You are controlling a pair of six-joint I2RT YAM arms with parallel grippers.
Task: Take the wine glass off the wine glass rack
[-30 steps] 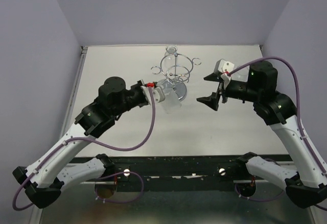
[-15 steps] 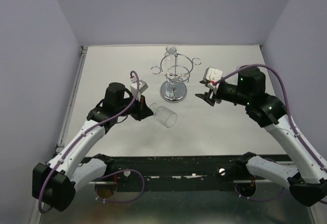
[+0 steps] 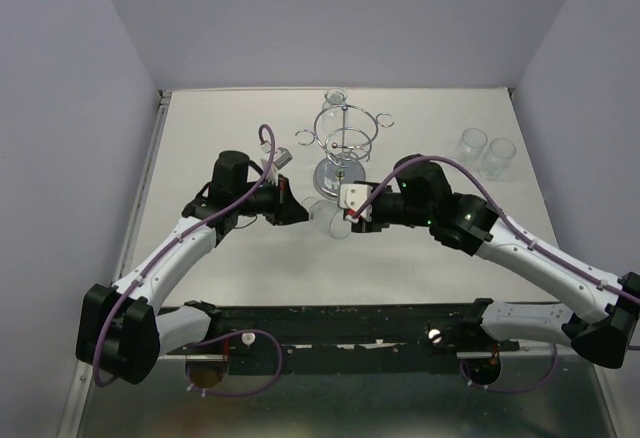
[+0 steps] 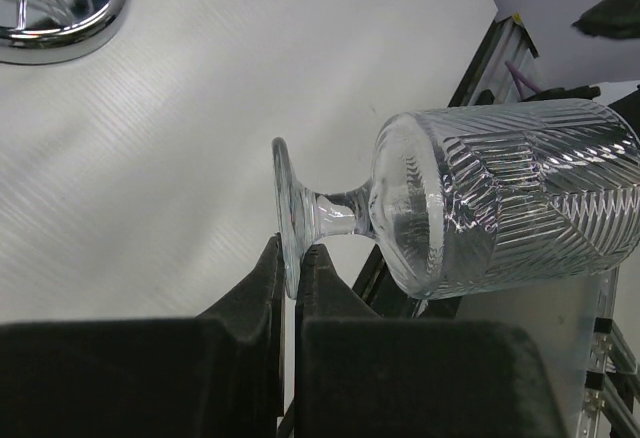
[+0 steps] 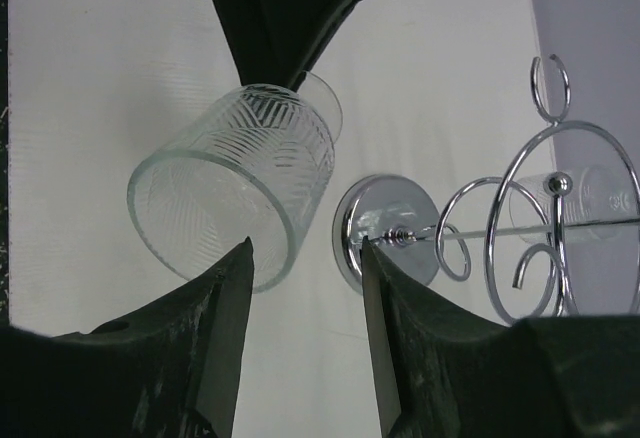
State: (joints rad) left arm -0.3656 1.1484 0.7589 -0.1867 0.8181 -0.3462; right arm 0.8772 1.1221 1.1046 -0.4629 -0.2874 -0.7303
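Note:
The wine glass (image 3: pixel 328 216), clear with a cut zigzag pattern, lies tilted on its side in the air, clear of the chrome wine glass rack (image 3: pixel 342 143). My left gripper (image 3: pixel 300 213) is shut on the glass's round foot (image 4: pixel 288 220), and the bowl (image 4: pixel 500 198) points away from it. My right gripper (image 3: pixel 343 220) is open and empty right at the glass's mouth (image 5: pixel 235 198). Its fingertips (image 5: pixel 243 250) stand on either side of the rim's edge, not touching it. In the right wrist view the rack's base (image 5: pixel 390 228) and ring (image 5: pixel 560 218) lie to the right.
A second glass (image 3: pixel 335 98) hangs on the rack's far side and also shows in the right wrist view (image 5: pixel 590 196). Two more clear glasses (image 3: pixel 485 150) stand on the table at the back right. The rack's base (image 4: pixel 60 8) is close behind the left gripper.
My left gripper has carried the glass down and away from the rack. My right arm has swung left across the table, and its open gripper has come up to the glass's mouth.

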